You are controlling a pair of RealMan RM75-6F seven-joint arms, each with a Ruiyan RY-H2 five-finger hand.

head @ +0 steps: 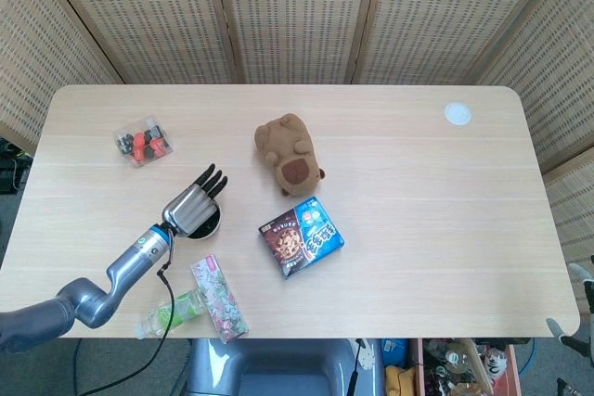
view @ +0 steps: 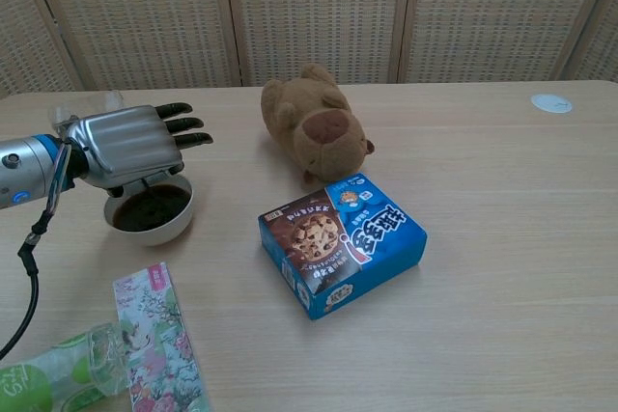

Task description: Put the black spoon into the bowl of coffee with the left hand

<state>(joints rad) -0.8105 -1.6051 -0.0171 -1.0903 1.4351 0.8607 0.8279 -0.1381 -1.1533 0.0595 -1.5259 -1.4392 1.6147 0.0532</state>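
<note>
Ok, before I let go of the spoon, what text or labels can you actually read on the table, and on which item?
Blue cookie box: large white characters and a cookie picture, too blurred to read.
Floral packet: small pink label at its top, unreadable.
Green bottle: white marks on the label, unreadable.
Small clear box: no text visible.
Nothing legible anywhere.

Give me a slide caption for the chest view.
Left hand hovers over the coffee bowl, beside plush and cookie box.
</note>
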